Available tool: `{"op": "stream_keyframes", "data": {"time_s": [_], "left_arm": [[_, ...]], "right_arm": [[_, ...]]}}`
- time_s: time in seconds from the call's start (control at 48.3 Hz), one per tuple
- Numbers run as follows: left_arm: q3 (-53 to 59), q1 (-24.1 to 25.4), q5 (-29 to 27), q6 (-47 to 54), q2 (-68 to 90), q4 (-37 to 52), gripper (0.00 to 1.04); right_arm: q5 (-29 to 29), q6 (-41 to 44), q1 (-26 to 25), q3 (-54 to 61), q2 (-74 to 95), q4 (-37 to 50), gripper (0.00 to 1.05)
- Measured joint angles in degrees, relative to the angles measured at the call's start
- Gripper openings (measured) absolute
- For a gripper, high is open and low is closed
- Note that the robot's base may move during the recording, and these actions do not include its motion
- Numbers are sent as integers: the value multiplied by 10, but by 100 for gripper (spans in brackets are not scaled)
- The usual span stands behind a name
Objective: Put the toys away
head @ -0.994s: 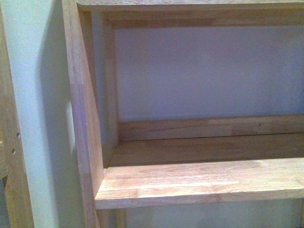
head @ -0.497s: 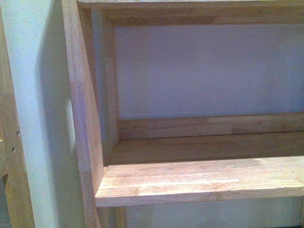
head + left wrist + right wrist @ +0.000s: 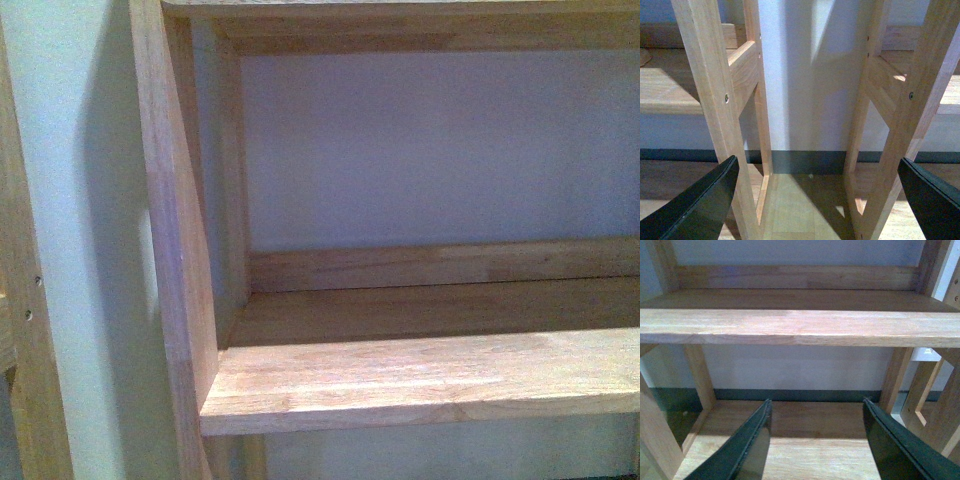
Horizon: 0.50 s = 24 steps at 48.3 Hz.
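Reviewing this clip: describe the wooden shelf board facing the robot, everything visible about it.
The shelf board is light, unpainted wood made of jointed strips with visible grain. It lies level, joined at its left end to an upright side panel, with a low wooden rail along its back against the pale wall. Nothing rests on the part in view. In the right wrist view a similar board lies above the open right gripper, also bare.

Soft, grainy indoor light; bluish cast; slanting shadows on wall [image 3: 805, 75]
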<state>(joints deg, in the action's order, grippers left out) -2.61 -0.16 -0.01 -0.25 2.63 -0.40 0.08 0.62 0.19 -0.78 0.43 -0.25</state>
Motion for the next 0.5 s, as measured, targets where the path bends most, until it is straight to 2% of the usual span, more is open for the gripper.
{"op": "stream_keyframes", "data": {"time_s": [0.104,0.166,0.249,0.497], "left_arm": [[0,0,0,0,0,0,99],[0,0,0,0,0,0,99],[0,0,0,0,0,0,99],[0,0,0,0,0,0,99]], "right_arm": [[0,0,0,0,0,0,82],[0,0,0,0,0,0,89],[0,0,0,0,0,0,104],[0,-2,0,0,0,0,104]]}}
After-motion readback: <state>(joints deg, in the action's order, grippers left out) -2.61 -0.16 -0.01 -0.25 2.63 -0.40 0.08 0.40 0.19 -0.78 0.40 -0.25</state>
